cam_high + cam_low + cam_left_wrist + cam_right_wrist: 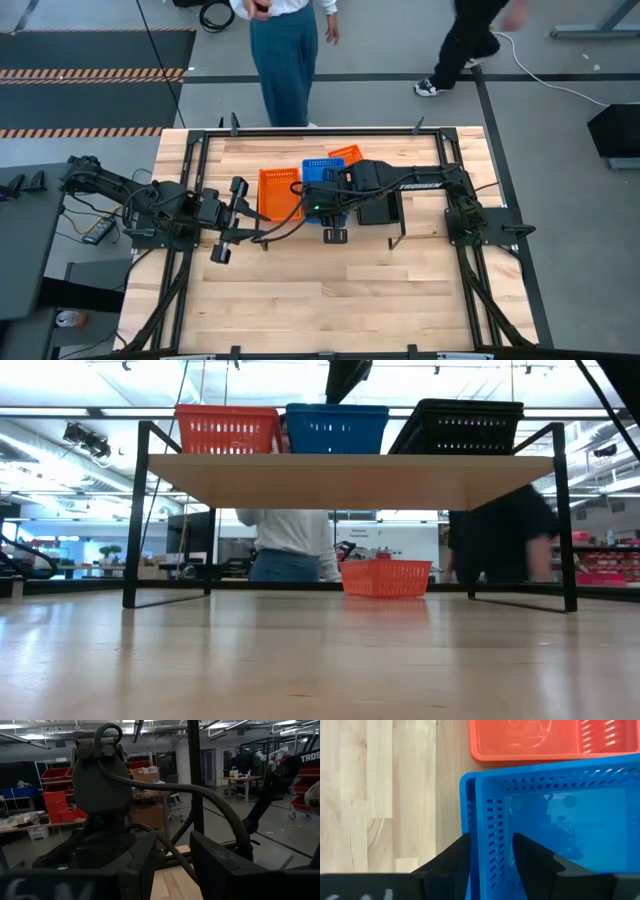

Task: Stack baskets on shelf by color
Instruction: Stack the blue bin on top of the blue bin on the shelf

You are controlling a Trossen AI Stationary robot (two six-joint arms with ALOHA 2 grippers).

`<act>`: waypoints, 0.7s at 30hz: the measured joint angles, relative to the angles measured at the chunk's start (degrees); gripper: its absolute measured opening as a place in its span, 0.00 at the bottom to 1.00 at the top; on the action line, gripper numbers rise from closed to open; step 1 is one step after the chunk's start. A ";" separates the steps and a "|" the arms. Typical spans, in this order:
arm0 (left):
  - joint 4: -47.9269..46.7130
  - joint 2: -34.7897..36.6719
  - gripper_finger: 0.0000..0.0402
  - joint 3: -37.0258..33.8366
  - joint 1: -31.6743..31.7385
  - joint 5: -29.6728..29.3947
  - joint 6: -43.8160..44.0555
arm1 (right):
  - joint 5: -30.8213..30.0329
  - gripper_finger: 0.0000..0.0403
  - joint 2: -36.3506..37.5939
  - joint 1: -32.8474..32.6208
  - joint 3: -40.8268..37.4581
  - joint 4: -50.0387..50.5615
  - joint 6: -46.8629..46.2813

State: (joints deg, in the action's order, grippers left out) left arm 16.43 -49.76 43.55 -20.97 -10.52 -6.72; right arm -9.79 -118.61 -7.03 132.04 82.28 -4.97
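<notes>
Two dark fingers of the right gripper (490,862) straddle one perforated wall of the top blue basket (560,820), one finger outside and one inside. Whether they pinch the wall or stand slightly apart from it is not clear. This arm reaches in from the right edge of the tabletop to the middle of the shelf (350,480), which stands near the far edge.

Beneath the top basket a second blue rim shows, so the blue baskets (336,428) form a nested stack in the shelf's centre. An orange basket (227,428) sits just beside it toward the left edge, and a black basket sits toward the right edge. One more orange basket (386,577) rests on the tabletop behind the shelf, near the far edge. All the baskets whose insides are visible look empty.

These baskets appear light, thin and fairly stiff, though a mesh wall may flex under a squeeze. Smooth plastic could slip, so a hold at the middle of a wall, just under the rim, looks safest.

Waiting near the left edge, short of the shelf, the left gripper (172,865) has its fingers apart and holds nothing.
</notes>
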 joint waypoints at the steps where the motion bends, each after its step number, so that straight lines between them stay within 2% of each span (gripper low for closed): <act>1: 0.00 0.00 0.31 0.00 0.00 0.00 0.00 | 0.00 0.38 0.00 0.00 -0.01 0.00 0.00; 9: 0.02 0.00 0.31 0.00 0.00 0.00 0.00 | -0.98 0.37 0.00 0.54 -0.01 0.03 0.23; 17: 0.02 0.00 0.31 0.00 0.02 -0.02 0.00 | 6.06 0.37 0.00 2.57 -0.02 0.50 0.04; 21: -0.02 0.00 0.31 0.00 0.02 0.00 0.02 | 5.35 0.39 -0.35 3.29 -0.02 0.38 0.12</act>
State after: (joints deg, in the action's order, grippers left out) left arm 16.41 -49.76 43.55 -20.95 -10.52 -6.70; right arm -4.44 -118.96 -3.74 132.03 82.66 -4.85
